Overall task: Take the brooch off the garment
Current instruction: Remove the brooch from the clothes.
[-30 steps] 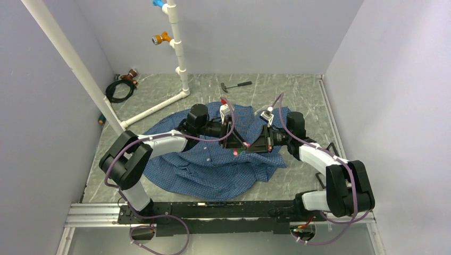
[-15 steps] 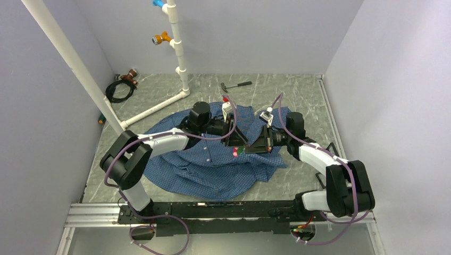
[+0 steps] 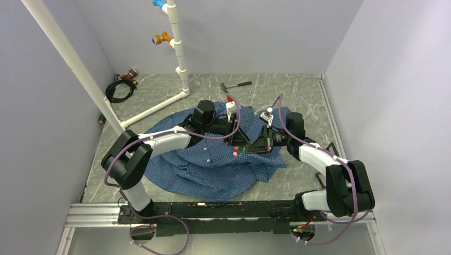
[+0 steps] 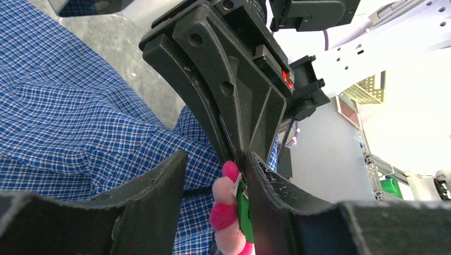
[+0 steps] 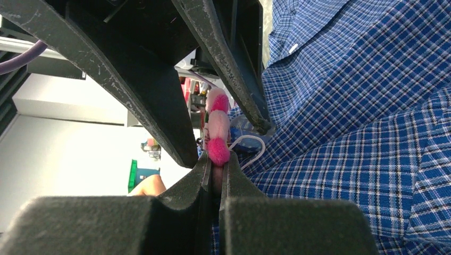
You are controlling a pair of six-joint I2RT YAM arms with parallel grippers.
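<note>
The garment, a blue checked shirt, lies spread on the table and fills the wrist views. The brooch, pink and fluffy with a green backing, sits at the shirt's middle, where both grippers meet. My right gripper is shut on the brooch's lower edge; in the top view the right gripper comes in from the right. My left gripper is open and straddles the brooch, whose green backing rests against its right finger. The left gripper comes in from the left.
A white pipe frame stands at the back left, with a black cable coil beside it. A small hammer lies behind the shirt. Grey walls close in both sides.
My left arm has shifted a little to the right and away. The right gripper and the brooch have stayed almost in place.
</note>
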